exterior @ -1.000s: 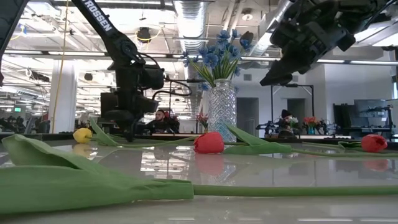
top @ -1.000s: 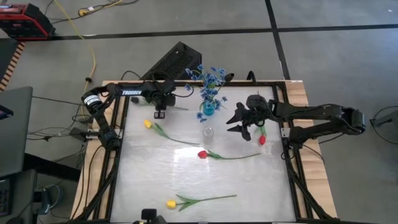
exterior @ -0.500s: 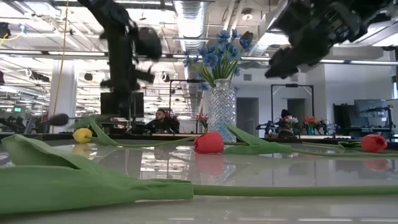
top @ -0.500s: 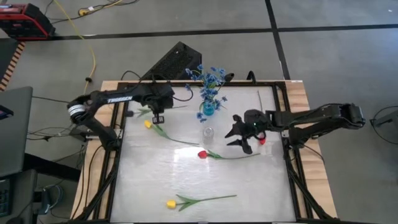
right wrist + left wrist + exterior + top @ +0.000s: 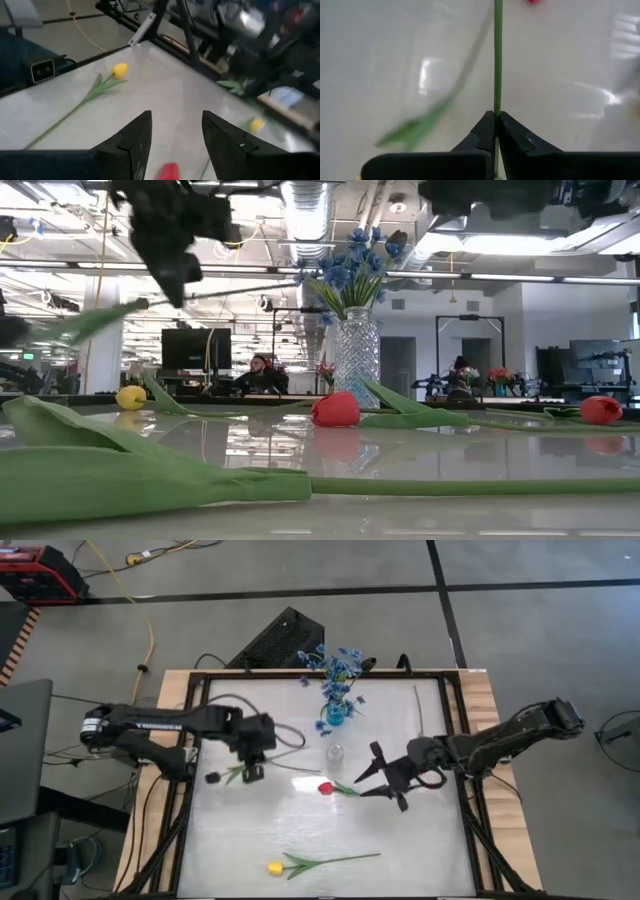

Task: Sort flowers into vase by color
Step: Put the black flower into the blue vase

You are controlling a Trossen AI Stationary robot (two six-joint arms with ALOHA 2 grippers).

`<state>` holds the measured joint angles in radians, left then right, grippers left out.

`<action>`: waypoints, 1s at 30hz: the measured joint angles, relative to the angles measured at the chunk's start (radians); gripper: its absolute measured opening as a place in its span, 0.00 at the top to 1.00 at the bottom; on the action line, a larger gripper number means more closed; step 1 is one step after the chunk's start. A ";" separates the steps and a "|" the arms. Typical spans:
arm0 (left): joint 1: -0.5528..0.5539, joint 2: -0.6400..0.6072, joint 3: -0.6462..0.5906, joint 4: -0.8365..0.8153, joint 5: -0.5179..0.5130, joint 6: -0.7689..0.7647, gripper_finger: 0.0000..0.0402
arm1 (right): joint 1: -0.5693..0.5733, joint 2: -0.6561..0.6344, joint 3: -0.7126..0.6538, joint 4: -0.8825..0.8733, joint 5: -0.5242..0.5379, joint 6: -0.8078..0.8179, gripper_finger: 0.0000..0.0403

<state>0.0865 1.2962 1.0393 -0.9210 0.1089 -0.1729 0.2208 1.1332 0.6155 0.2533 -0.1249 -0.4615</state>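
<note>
My left gripper (image 5: 254, 772) (image 5: 496, 117) hangs over the table's left middle, shut on a flower with a dark bloom (image 5: 213, 778) and a green leaf (image 5: 90, 320). My right gripper (image 5: 376, 776) (image 5: 175, 135) stands open above the table's right middle, just right of a red tulip (image 5: 325, 787) that lies flat, with nothing between its fingers. The small blue vase (image 5: 335, 712) stands at the far middle and holds blue blossoms (image 5: 335, 665). A yellow tulip (image 5: 275, 867) lies near the front edge. Another yellow tulip (image 5: 131, 397) shows in the low view and the right wrist view. My left gripper pinches the dark flower's thin green stem (image 5: 496, 100) between its two shut fingers, just past the leaf from the bloom. The fingers come steeply from above and lie across the stem. The flower is lifted clear, roughly level, bloom end toward the table's left.
A small clear glass vase (image 5: 335, 753) stands just in front of the blue one. A second red tulip (image 5: 600, 410) lies at the right. A black frame (image 5: 196, 780) borders the white tabletop. Bare table lies between the red tulip and the front yellow tulip.
My left gripper has swung from the far left corner toward the near edge and upward, turning as it went. The dark flower has come with it, lifted clear of the table. My right gripper has drifted toward the near edge and rolled, still open.
</note>
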 joint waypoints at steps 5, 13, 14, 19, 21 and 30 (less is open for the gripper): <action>-0.122 -0.016 0.000 0.020 0.016 -0.104 1.00 | 0.043 0.003 0.000 0.060 0.001 -0.174 0.51; -0.187 0.048 0.001 0.424 0.018 -0.329 1.00 | 0.070 0.169 0.012 0.310 0.067 -0.341 0.51; -0.189 0.065 0.001 0.457 0.019 -0.362 1.00 | 0.075 0.200 0.026 0.310 0.109 -0.372 0.51; -0.189 0.149 0.001 0.518 0.049 -0.501 1.00 | 0.108 0.328 0.140 0.306 0.400 -0.492 0.53; -0.189 0.181 0.001 0.513 0.053 -0.537 1.00 | 0.124 0.376 0.192 0.281 0.492 -0.530 0.55; -0.193 0.230 0.001 0.517 0.070 -0.551 1.00 | 0.171 0.532 0.389 -0.018 0.572 -0.477 0.58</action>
<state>-0.1064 1.5265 1.0401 -0.4035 0.1788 -0.7242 0.3920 1.6651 1.0044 0.2350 0.4469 -0.9381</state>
